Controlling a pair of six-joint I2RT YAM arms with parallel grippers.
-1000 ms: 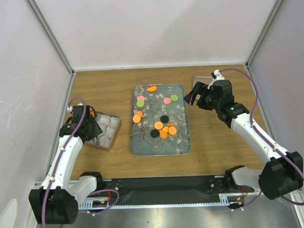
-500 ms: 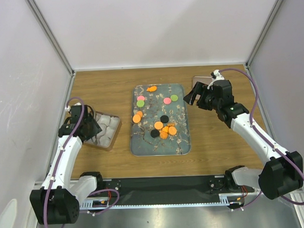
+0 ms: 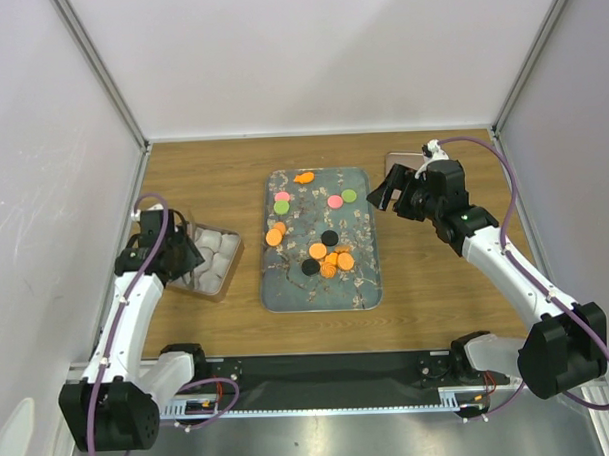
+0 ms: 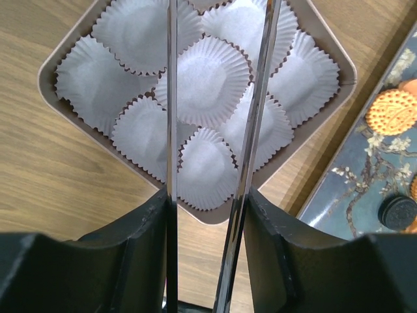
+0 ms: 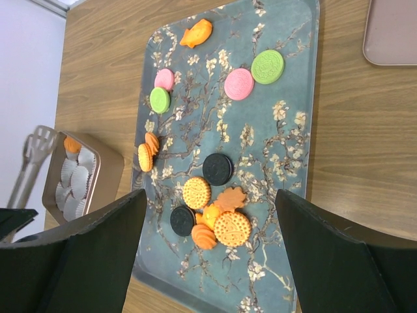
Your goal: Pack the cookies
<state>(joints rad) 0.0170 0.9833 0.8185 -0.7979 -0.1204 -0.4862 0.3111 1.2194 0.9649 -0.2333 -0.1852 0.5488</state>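
One orange cookie (image 5: 71, 145) is boxed; other cookies (image 3: 318, 251) are left on the tray (image 3: 362, 286). Tongs (image 4: 171, 98) are clamped by the left gripper (image 4: 205, 215) (right gripper (image 5: 210, 202) is spread wide).

L wrist: tongs (image 4: 172, 98) tips run off top edge; tray (image 4: 352, 189) & cookies (image 4: 391, 111) cut at right edge. R wrist: tan box (image 5: 394, 32) cropped at top-right corner.

Your left arm (image 3: 123, 324) and right arm (image 3: 511, 276) are white with black joints. Purple cables (image 3: 494, 153) loop behind the left pincer (image 3: 190, 258) and right pincer (image 3: 382, 196).
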